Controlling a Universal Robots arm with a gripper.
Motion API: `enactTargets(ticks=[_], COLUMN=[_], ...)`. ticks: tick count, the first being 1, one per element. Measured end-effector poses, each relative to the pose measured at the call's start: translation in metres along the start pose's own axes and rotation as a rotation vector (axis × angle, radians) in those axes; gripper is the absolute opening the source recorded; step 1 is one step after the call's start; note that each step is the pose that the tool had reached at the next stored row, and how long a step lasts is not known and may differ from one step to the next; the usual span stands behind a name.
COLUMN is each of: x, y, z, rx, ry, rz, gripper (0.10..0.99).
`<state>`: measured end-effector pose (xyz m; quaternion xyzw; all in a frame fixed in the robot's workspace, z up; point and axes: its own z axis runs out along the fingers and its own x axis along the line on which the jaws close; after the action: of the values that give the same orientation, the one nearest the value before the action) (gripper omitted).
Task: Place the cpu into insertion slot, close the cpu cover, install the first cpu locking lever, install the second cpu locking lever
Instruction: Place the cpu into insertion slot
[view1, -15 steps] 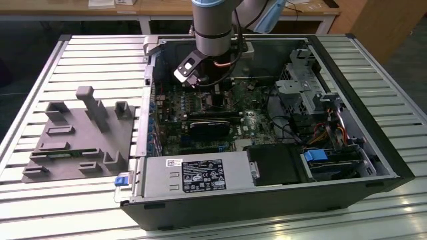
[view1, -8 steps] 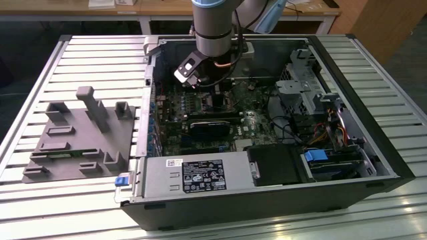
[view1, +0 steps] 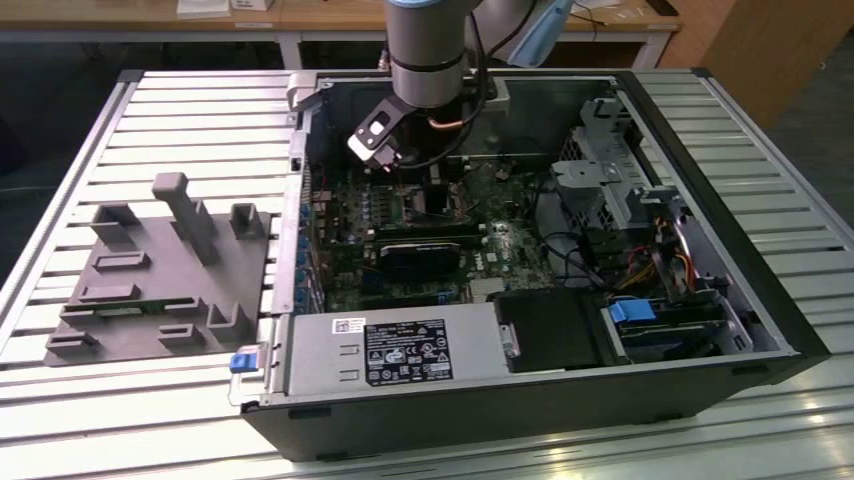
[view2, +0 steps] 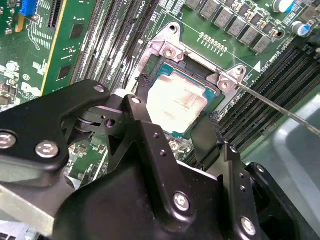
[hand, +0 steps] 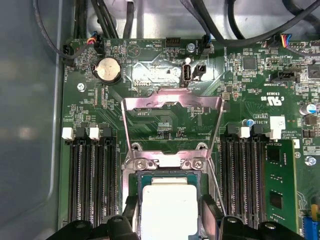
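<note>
A slatted metal tabletop (view1: 774, 130) carries an open black computer case (view1: 534, 400). A grey plastic fixture tray (view1: 147, 290) lies just beside it on the exterior view's left. The case holds a silver power supply box (view1: 387, 350) along its near wall, and farther in a green circuit board (hand: 85, 100). The grey robot arm (view1: 430, 60) reaches down into the case over this board.

On the board, long black memory slots (hand: 90, 175) run on either side of the socket. The thin silvery square-framed cpu cover (hand: 172, 103) is swung open, away from the socket, which it leaves uncovered. The small square insertion slot (view2: 172, 65), dark inside with a silvery rim, holds the flat square cpu (view2: 175, 102) with its dull silver-grey metal top. The chip looks level and low in the slot.

The black pincer (view2: 178, 102) straddles the chip. Its fingers (view2: 212, 130) are open beside two opposite edges, so it is not pinching the cpu. A thin wire locking lever (view2: 280, 110) stands raised beside the socket.

The chip is probably light, stiff and smooth-topped, and fragile at its contact face. The bare side edges are therefore the safe hold, with little squeeze.
</note>
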<state>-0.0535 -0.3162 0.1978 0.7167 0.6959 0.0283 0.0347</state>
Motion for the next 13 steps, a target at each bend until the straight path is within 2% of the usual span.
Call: enactTargets(ticks=[4, 13], x=[0.0000, 0.0000], y=[0.0004, 0.0004], z=[-0.0044, -0.0048], rx=[0.000, 0.000], ry=[-0.0001, 0.0000], rz=[0.000, 0.000], gripper=[0.612, 0.600])
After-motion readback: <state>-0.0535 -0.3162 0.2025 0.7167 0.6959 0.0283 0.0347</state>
